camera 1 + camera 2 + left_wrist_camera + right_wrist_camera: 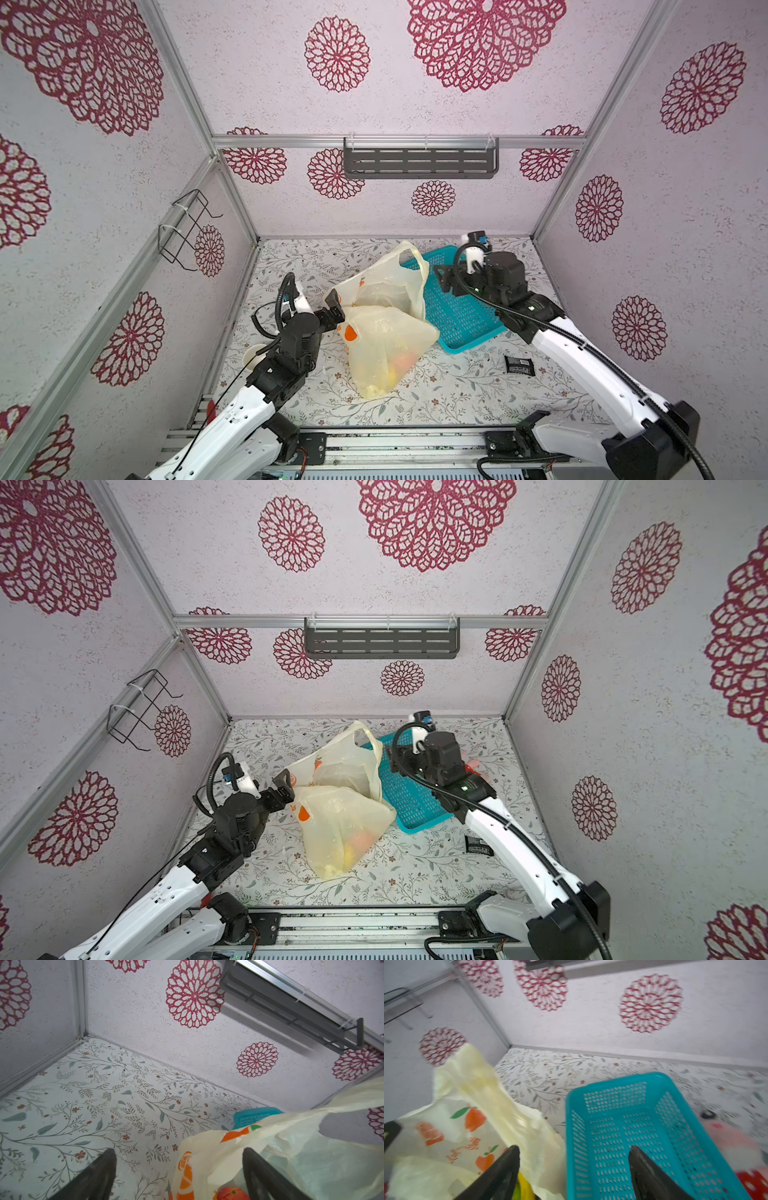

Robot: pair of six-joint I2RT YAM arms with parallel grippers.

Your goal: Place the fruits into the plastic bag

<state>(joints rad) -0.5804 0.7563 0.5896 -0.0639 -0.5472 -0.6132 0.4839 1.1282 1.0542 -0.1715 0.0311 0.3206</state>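
Fruits: small toy fruits sit inside the bag, showing through the film as orange, red and yellow patches near its low front end. The left wrist view catches a small tangerine at the mouth, the right wrist view a strip of yellow banana.
Bag: the large translucent pale-yellow plastic bag printed with orange slices lies in the middle of the bench. Its loop handles rise at the back, and its side presses against the left rim of the turquoise mesh plastic basket.
Left arm: the left arm comes in from the front left, wrist turned toward the bag's left side.
Left jaws: spread wide, gripping nothing; one finger sits at the bag's mouth, the other over bare bench.
Right arm: the right arm stretches from the front right across the basket.
Right jaws: wide apart and empty, one finger over the bag, the other over the basket floor.
Hard to see: a pink plush toy is mostly hidden behind the right wrist. The right wrist view is blurred. A small dark packet lies beside the right arm, print unreadable. How many fruits the bag holds I cannot tell.
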